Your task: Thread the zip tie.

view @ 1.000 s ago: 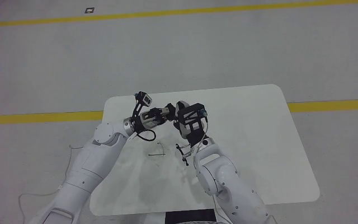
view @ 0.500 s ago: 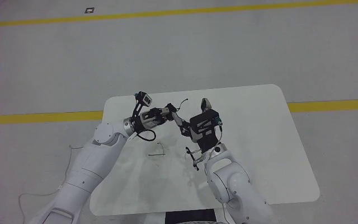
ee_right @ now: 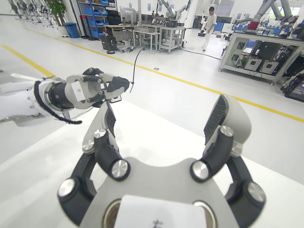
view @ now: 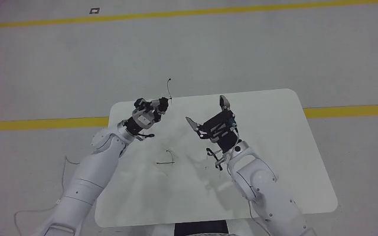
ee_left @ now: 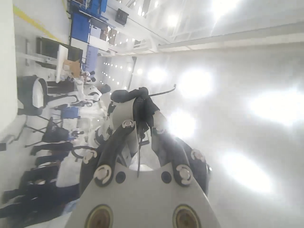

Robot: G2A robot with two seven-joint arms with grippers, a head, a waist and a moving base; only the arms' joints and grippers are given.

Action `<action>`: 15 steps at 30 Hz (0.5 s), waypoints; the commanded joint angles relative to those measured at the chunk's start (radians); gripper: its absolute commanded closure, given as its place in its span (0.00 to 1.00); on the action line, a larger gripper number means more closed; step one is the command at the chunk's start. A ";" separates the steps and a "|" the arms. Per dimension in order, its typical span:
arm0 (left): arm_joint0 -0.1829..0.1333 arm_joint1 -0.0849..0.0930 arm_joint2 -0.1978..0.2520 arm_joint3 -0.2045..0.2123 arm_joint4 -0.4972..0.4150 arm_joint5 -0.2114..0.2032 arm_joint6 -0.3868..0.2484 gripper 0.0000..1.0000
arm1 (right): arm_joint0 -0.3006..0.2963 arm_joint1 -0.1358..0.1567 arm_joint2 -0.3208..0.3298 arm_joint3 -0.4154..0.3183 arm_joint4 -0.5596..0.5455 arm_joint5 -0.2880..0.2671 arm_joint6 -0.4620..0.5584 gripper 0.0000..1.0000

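Part of the zip tie (ee_left: 163,92) is hidden within the left pincer (ee_left: 142,99).

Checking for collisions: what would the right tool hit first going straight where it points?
Nothing close, it seems: the open right tool faces the table and floor beyond. The left tool, holding the zip tie, sits off to one side, though depth is unclear.

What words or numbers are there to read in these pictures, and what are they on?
Nothing reads clearly.
On the left gripper, which holds the zip tie, a white sticker: mark too small to read.
On the right gripper's base, a white label: print cut off at the edge.
On the floor, a small marker: too small to read.
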 commanded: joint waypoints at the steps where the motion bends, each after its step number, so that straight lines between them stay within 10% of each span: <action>1: 0.003 0.005 -0.010 0.004 -0.016 0.096 0.002 1.00 | 0.035 0.040 -0.024 0.010 0.000 -0.016 0.006 0.00; 10: -0.002 0.008 -0.025 -0.006 0.010 0.061 0.022 1.00 | 0.047 0.052 -0.029 0.016 0.000 -0.017 0.019 0.00; 15: 0.022 -0.002 -0.012 -0.017 -0.166 0.258 0.102 1.00 | 0.060 0.058 -0.027 0.044 0.000 -0.030 -0.004 0.00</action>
